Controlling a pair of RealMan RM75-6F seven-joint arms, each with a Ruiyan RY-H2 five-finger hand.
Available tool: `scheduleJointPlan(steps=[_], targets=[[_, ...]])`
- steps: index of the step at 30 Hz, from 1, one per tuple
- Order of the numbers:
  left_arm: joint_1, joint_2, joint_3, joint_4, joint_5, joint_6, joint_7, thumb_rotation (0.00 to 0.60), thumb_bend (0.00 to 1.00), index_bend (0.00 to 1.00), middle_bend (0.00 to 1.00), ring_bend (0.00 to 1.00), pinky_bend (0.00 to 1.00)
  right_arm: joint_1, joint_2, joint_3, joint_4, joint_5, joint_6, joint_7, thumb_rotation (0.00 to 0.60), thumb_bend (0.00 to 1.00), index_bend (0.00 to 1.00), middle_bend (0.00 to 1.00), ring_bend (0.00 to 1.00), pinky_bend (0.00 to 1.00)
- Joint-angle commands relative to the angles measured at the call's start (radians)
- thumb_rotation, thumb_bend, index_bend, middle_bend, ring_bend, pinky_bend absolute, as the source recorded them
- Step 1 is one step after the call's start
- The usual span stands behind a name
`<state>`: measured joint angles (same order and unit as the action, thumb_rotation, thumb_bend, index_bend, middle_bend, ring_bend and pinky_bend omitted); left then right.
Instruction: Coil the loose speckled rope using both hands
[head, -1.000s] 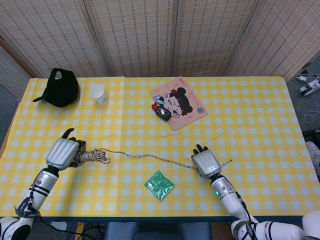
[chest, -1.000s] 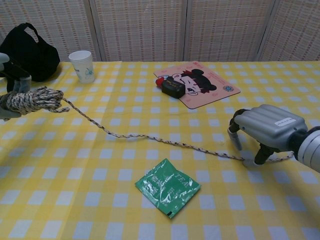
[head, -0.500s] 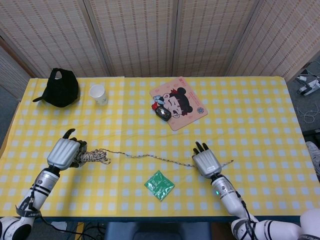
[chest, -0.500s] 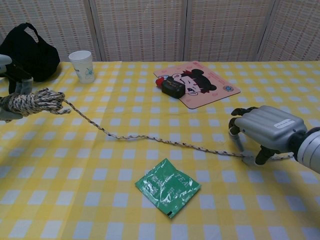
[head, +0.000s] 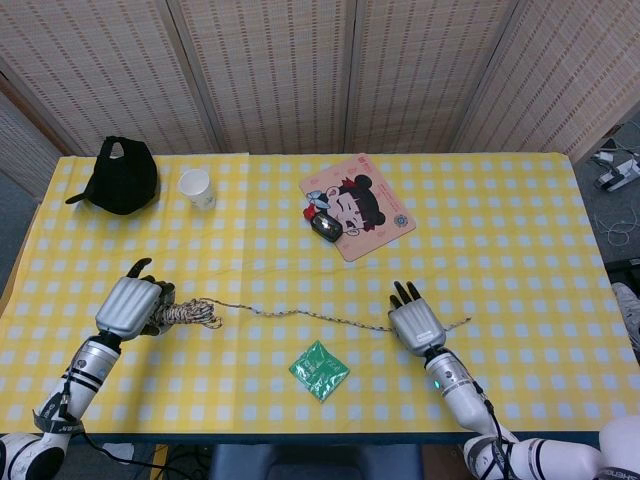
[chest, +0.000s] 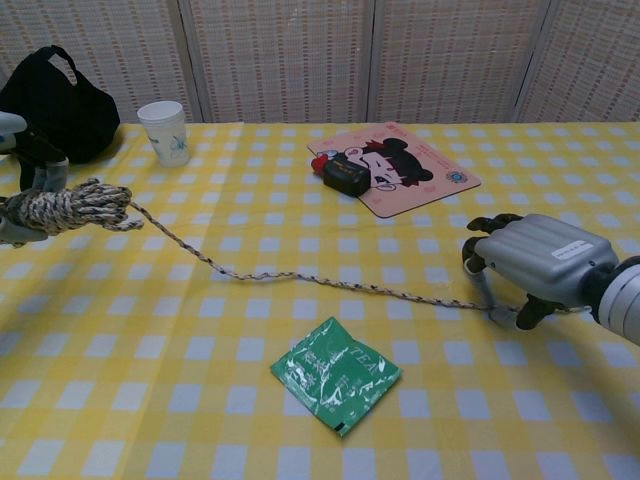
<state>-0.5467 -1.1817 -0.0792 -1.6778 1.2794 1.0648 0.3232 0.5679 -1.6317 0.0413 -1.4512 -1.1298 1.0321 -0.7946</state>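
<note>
Yellow-checked cloth covers the bench (head: 520, 230). Coiled turns of the speckled rope (chest: 300, 277) are gripped by the left hand (head: 130, 306); its free length is stretched across and pinched by the right hand (chest: 535, 262), fingers (chest: 482, 285) curled down.

woven screen wall (head: 300, 70), checked table (head: 500, 250)

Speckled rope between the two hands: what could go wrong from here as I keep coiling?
1. The right hand sits close to the rope's free end, with only a short tail beyond it; the end may slip out.
2. The slack strand lies just above the green packet and could drag it.
3. The coil at the left hand looks loosely bundled; a tug might unravel it.
</note>
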Motion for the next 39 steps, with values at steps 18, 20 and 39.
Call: scheduleJointPlan(steps=[18,20,39], targets=[[-0.003,-0.002,-0.001,0.007,0.000,-0.011,-0.027,0.600,0.24,0.73,0.70,0.47,0.09,-0.002,-0.024,-0.023,0.058,-0.039,0.025,0.011,0.600,0.28,0.55,0.18,0.00,0.00],[-0.003,-0.002,-0.002,0.007,0.000,-0.010,-0.028,0.600,0.24,0.73,0.70,0.47,0.09,-0.002,-0.024,-0.023,0.059,-0.038,0.023,0.016,0.600,0.30,0.55,0.18,0.00,0.00],[-0.009,0.030,-0.082,-0.015,-0.074,0.013,-0.121,0.600,0.24,0.73,0.70,0.48,0.09,-0.007,0.110,0.017,-0.104,-0.092,0.071,0.094,0.600,0.48,0.61,0.20,0.00,0.00]])
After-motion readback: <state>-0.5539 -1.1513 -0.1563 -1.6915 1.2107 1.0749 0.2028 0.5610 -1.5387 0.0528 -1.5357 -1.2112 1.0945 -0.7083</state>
